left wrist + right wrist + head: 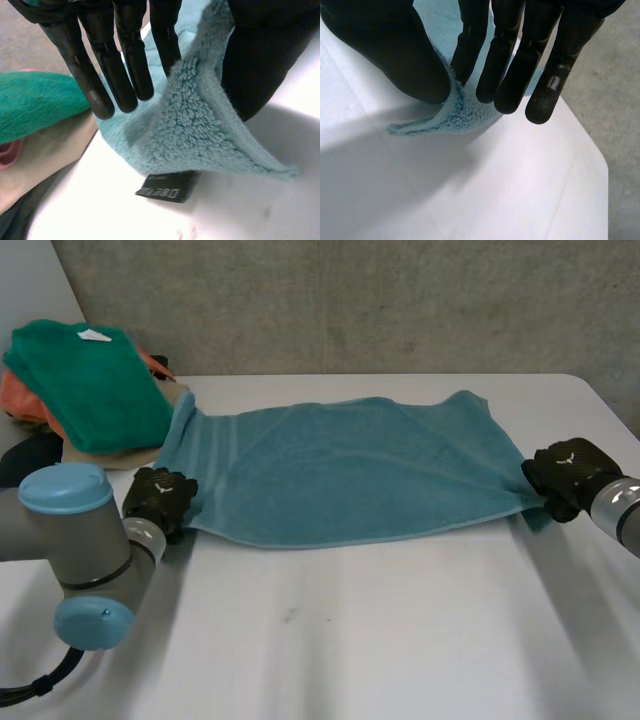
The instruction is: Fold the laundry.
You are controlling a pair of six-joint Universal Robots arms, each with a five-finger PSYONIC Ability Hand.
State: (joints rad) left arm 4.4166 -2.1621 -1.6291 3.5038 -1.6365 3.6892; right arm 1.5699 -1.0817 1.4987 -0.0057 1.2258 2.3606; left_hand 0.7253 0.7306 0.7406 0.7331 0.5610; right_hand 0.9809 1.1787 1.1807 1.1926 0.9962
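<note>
A teal towel (pixel 350 465), folded lengthwise, lies stretched across the white table (pixel 400 630). My left hand (pixel 160 498) is at its near left corner. There its fingers (pixel 125 65) are straight, and the towel's corner (pixel 200 125) is held between them and the thumb. A black label (pixel 167 186) lies under that corner. My right hand (pixel 565 475) is at the towel's right end. Its thumb (pixel 395 55) and fingers (pixel 510 60) pinch the towel's corner (pixel 455 112) just above the table.
A pile of folded laundry stands at the back left, topped by a green towel (pixel 90 380) with orange and beige cloth beneath it. The table's right edge (pixel 590 150) runs close to my right hand, with grey floor beyond. A grey wall stands behind the table.
</note>
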